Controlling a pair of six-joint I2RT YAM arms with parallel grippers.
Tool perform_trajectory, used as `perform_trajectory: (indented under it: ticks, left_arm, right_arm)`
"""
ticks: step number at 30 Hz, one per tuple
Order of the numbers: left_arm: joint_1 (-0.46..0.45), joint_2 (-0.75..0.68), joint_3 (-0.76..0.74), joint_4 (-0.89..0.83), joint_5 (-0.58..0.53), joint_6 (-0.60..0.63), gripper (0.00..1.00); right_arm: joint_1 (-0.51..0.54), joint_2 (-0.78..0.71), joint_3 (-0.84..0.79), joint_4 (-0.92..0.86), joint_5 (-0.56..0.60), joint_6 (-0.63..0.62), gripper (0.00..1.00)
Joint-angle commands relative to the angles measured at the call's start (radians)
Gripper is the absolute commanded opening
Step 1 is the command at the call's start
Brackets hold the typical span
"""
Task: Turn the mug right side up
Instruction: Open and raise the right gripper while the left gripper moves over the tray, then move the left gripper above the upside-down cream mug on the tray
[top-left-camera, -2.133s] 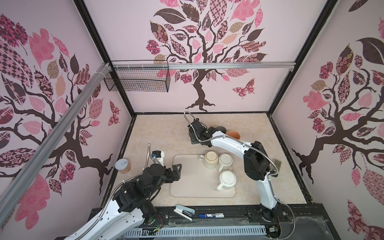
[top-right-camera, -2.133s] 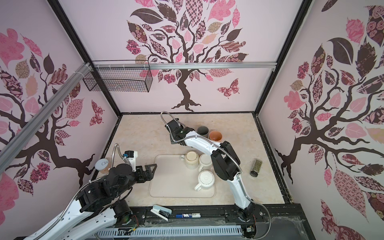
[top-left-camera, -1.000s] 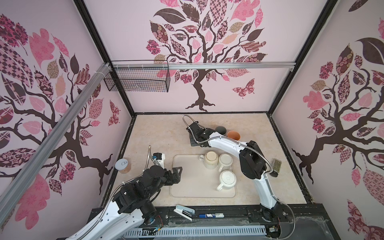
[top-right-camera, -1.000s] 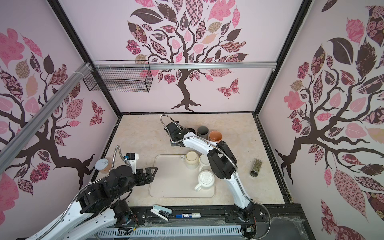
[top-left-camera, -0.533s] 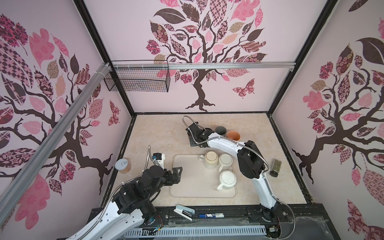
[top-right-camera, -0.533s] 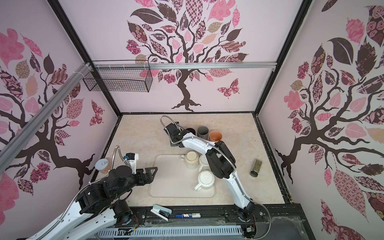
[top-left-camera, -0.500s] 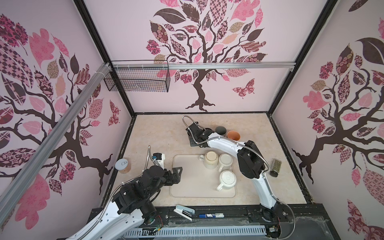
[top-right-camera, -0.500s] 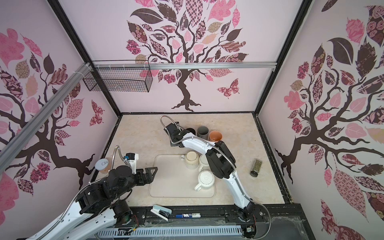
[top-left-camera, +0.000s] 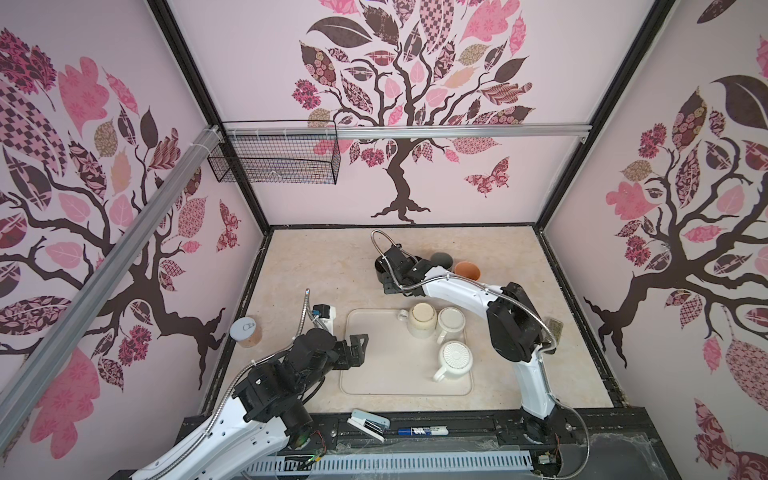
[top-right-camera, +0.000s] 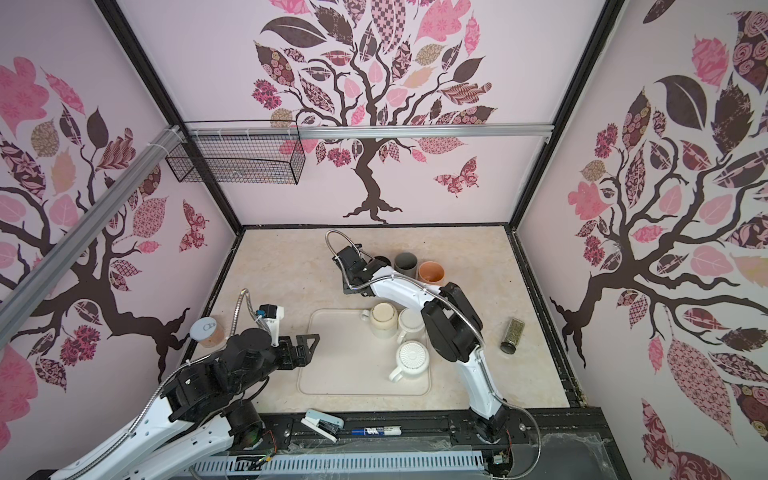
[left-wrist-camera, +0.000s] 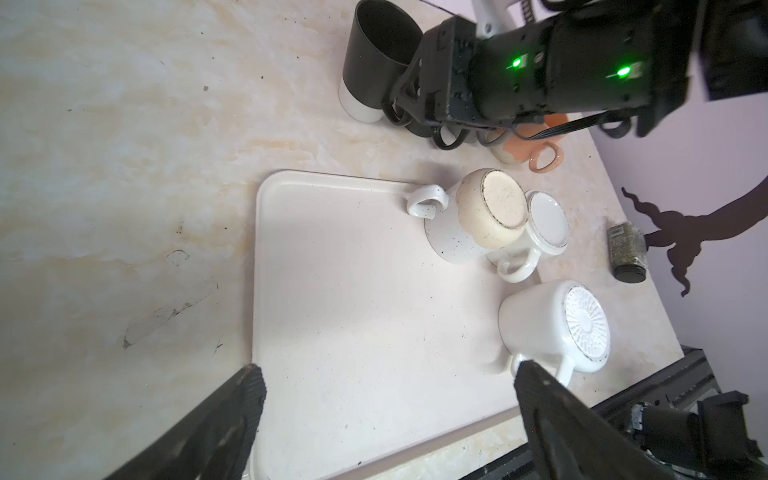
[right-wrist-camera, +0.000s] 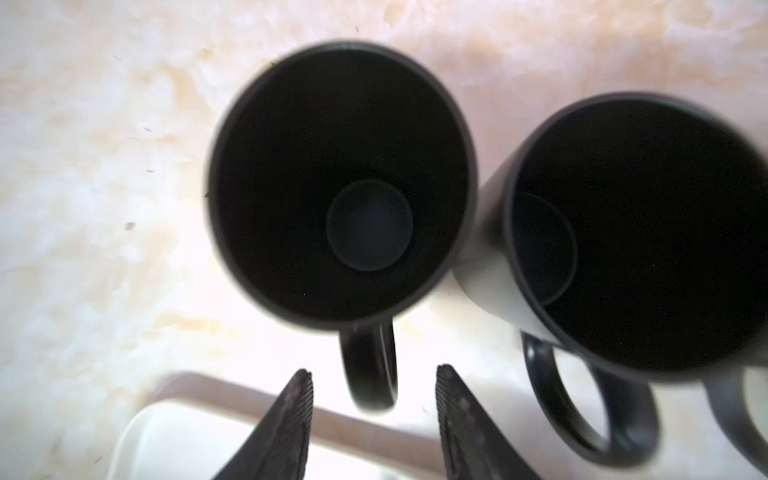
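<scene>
Black mug upright; right hand spread astride handle, seemingly clear; left hand spread wide.

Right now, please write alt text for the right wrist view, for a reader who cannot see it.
A black mug stands upright on a pale marbled table, seen from above, with the open right gripper straddling its handle without touching. A second dark mug stands close beside it, and a corner of a white tray shows.
</scene>
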Motion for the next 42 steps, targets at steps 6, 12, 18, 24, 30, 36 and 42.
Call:
perform_trajectory:
  ticks: [6, 12, 18, 24, 30, 36, 42]
  left_arm:
    - [0.001, 0.224, 0.088, 0.084, -0.016, 0.107, 0.97]
    - [0.034, 0.481, 0.227, 0.123, 0.043, 0.178, 0.94]
    - [0.165, 0.657, 0.319, 0.173, 0.207, 0.186, 0.89]
    - [0.203, 0.79, 0.407, 0.208, 0.274, 0.203, 0.88]
    - [0.204, 0.954, 0.479, 0.223, 0.308, 0.195, 0.8]
    - [0.212, 1.065, 0.511, 0.246, 0.27, 0.199, 0.73]
    - [0.24, 1.126, 0.519, 0.278, 0.299, 0.194, 0.7]
  right_arm:
    - [0.017, -0.463, -0.238, 0.091, -0.017, -0.014, 0.53]
    - [0.018, -0.685, -0.377, 0.043, -0.016, -0.043, 0.54]
    - [0.018, -0.845, -0.494, -0.006, -0.001, -0.034, 0.53]
    - [0.017, -0.921, -0.55, -0.013, 0.01, -0.033, 0.53]
    - [0.018, -0.931, -0.571, 0.006, 0.016, -0.037, 0.53]
    - [0.017, -0.937, -0.609, 0.037, 0.014, -0.03, 0.53]
    - [0.017, -0.951, -0.641, 0.052, 0.012, -0.023, 0.53]
